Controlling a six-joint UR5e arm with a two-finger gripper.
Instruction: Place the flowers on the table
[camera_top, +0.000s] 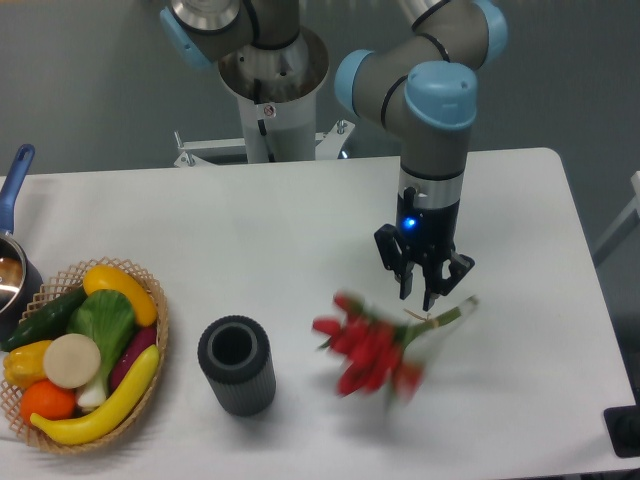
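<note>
One bunch of flowers (385, 348) is falling, motion-blurred, onto the table (280, 240), right of the one dark ribbed cylinder (237, 365); single blooms cannot be counted. The gripper (422, 290) hangs just above the stem end, fingers parted, holding nothing. Left of the cylinder, one basket (80, 358) of fruit and one pot (14, 262) are cut off.

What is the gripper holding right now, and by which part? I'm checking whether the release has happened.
Nothing: the gripper is just above the stems of the blurred flowers, and the release has happened.
</note>
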